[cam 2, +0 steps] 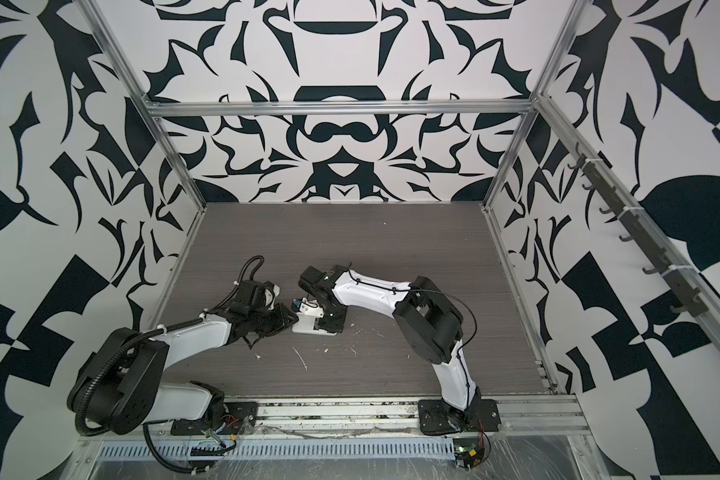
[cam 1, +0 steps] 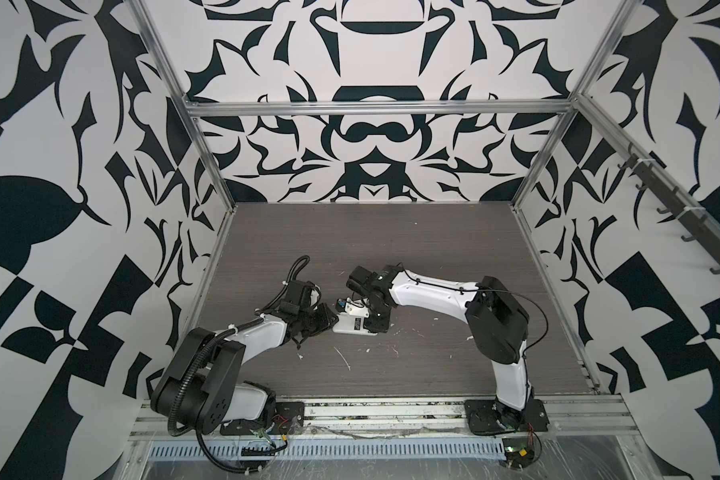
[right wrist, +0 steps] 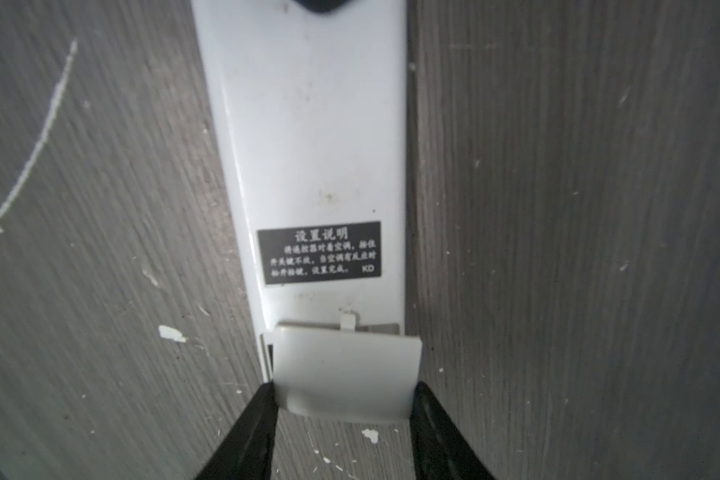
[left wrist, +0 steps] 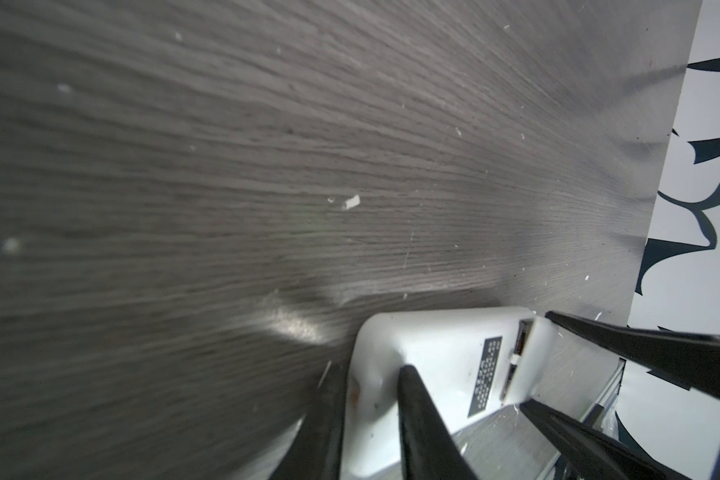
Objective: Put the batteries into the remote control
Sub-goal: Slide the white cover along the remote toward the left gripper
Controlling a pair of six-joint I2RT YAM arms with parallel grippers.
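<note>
Finds the remote control (right wrist: 308,166) white back up on the table (right wrist: 558,208), toward its near side. Finds the left gripper (left wrist: 371,370) pinched narrow on one end, the right gripper (right wrist: 344,388) clamped across the cover plate (right wrist: 346,365), askew over the battery bay (right wrist: 379,328). Sees no batteries. Judges cover refitting in hand. Calls next for squaring the plate and sliding it flush.

Remote control (right wrist: 312,158), far end off-frame
</note>
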